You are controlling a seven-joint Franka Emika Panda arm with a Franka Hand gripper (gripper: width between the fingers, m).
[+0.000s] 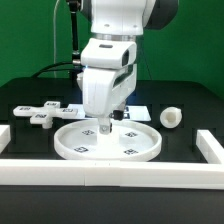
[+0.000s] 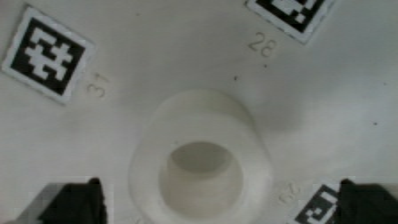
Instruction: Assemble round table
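**Gripper low over the disc**

A white wall (image 1: pixel 110 172) runs along the front. Just behind it, the disc (image 1: pixel 110 143) lies flat on the black table (image 1: pixel 190 110). The gripper (image 1: pixel 108 124) hangs low over the middle of the disc. Its fingers (image 2: pixel 71 205) stand wide apart, one on each side of the round hub (image 2: pixel 199 160), holding nothing. Farther back, the foot (image 1: pixel 45 113) lies on the exterior view's left and the leg (image 1: pixel 171 117) on its right.
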